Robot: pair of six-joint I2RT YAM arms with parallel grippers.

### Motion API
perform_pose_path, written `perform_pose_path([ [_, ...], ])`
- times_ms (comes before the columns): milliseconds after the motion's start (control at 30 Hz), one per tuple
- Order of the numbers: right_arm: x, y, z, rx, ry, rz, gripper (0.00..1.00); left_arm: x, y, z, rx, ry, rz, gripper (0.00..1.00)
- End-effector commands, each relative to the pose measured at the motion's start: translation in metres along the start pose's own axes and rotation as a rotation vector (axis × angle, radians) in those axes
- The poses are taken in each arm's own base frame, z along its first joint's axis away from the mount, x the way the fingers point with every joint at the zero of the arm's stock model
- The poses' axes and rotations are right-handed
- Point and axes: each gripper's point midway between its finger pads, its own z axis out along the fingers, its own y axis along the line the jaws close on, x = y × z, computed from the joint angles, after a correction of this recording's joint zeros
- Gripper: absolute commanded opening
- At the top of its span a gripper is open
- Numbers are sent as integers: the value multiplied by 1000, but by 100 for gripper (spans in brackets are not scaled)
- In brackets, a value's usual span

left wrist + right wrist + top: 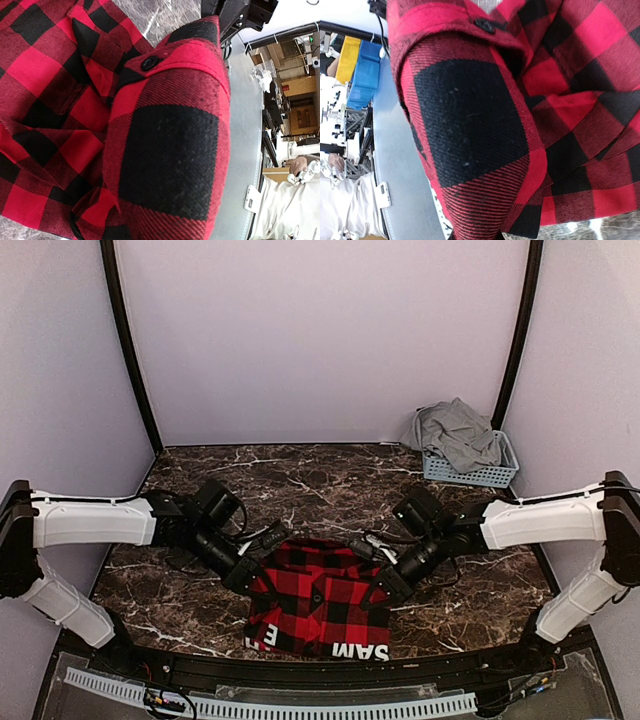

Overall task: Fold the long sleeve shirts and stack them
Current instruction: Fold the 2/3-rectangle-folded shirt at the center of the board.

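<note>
Now left gripper [243,575] and right gripper [388,583] clamp the red-and-black checked cloth shirt [315,600]. Limp, light; take doubled side edges.

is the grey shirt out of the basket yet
No, the grey shirt lies heaped in the blue basket at the far right corner.

Close at the left end effector [245,575], the check shirt [170,150] is coarse woven cloth, matt, twill-ribbed, faintly linty; its button [149,62] looks hard and black. Under it the bench [300,480] looks like polished veined marble. Far beyond the right end effector [385,582]: soft crumpled grey shirt [458,432], slatted plastic basket [480,476].
</note>
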Motion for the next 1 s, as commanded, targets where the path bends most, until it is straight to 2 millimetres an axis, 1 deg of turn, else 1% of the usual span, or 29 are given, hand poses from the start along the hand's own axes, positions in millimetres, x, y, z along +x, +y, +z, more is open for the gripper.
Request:
perform_pose_path([
  [0,-28,-5,-20,3,-44,3,0,-13,6,-13,33,-58,-41,0],
  [33,-32,-10,-22,11,-44,12,0,-15,8,-14,37,-63,-51,0],
  [67,-37,-14,-25,15,-45,22,0,-19,14,-17,33,-75,-70,0],
  [100,-40,-18,-27,14,-43,33,0,-23,14,-19,39,-83,-74,0],
  [200,-54,-28,-28,16,-36,35,0,-33,31,-23,33,-101,-137,0],
  [233,-60,-30,-28,17,-34,30,2,-38,34,-26,33,-110,-145,0],
  [300,-70,-39,-29,30,-30,28,4,-46,51,-30,18,-124,-192,0],
  [433,-88,-62,-31,54,-32,46,9,-55,76,-38,-3,-150,-263,0],
  [500,-97,-71,-33,54,-45,60,13,-59,85,-42,-12,-170,-284,0],
  [633,-106,-86,-35,34,-70,55,24,-66,93,-47,-9,-200,-302,0],
  [667,-107,-88,-35,24,-79,59,28,-67,94,-48,-7,-205,-309,0],
  [733,-109,-92,-35,17,-98,56,40,-68,99,-47,1,-208,-329,0],
  [767,-111,-92,-35,9,-110,58,44,-67,103,-46,2,-205,-345,0],
  [867,-117,-93,-33,-19,-135,64,47,-72,103,-46,29,-208,-342,0],
  [967,-121,-102,-31,-5,-144,76,49,-76,102,-47,47,-210,-336,0],
])
